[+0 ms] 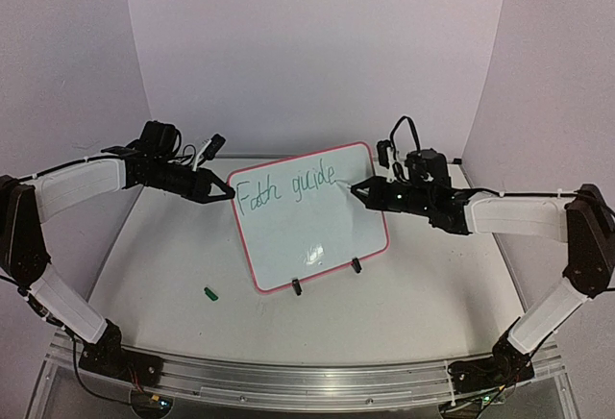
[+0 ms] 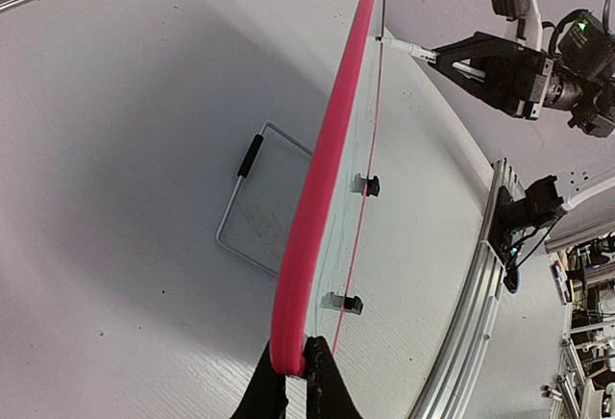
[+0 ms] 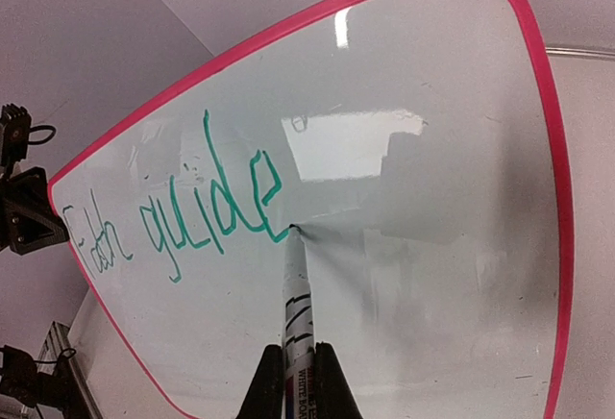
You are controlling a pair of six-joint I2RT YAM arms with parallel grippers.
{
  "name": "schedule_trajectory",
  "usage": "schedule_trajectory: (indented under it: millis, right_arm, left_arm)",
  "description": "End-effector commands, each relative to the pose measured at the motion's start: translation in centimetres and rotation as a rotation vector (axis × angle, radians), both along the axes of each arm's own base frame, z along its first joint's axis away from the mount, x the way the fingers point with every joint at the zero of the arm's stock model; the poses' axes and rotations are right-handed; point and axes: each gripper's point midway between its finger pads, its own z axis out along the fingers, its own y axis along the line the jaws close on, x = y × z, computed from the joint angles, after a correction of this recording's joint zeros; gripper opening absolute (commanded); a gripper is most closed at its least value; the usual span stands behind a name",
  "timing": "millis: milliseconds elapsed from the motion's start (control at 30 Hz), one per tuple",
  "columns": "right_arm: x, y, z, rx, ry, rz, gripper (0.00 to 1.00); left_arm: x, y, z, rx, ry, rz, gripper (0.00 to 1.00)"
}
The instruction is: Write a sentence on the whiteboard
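The whiteboard (image 1: 312, 222), white with a pink-red rim, stands tilted on two black clip feet (image 1: 296, 287) at the table's middle. Green cursive writing (image 1: 285, 188) on its top line reads "Fath guide". My left gripper (image 1: 229, 193) is shut on the board's left rim, seen edge-on in the left wrist view (image 2: 317, 208). My right gripper (image 1: 357, 188) is shut on a white marker (image 3: 296, 304). The marker's tip touches the board just after the last "e" (image 3: 258, 193).
A small green marker cap (image 1: 211, 293) lies on the table left of the board's foot. A wire stand with a black grip (image 2: 252, 198) props the board up from behind. A metal rail (image 1: 288, 381) runs along the near edge.
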Motion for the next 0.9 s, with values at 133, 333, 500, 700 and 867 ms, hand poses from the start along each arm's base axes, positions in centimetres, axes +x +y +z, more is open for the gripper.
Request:
schedule_trajectory:
  millis: [133, 333, 500, 700, 867]
  right_arm:
    - [0.3, -0.7, 5.9, 0.05, -0.125, -0.029, 0.0]
    - [0.8, -0.5, 6.5, 0.047, -0.143, -0.033, 0.0]
    - [1.4, 0.1, 6.4, 0.044, -0.142, -0.024, 0.0]
    - [2.1, 0.4, 6.0, 0.034, -0.141, -0.028, 0.0]
    - [2.6, 0.3, 5.0, 0.023, -0.12, -0.044, 0.0]
  left_arm:
    - [-2.0, -0.7, -4.2, 0.126, 0.058, -0.068, 0.0]
    - [-2.1, -0.7, -4.3, 0.127, 0.059, -0.069, 0.0]
    - [-2.1, -0.7, -4.3, 0.129, 0.059, -0.069, 0.0]
    - [-2.1, -0.7, -4.4, 0.13, 0.063, -0.07, 0.0]
    - [-2.1, -0.7, -4.4, 0.13, 0.062, -0.069, 0.0]
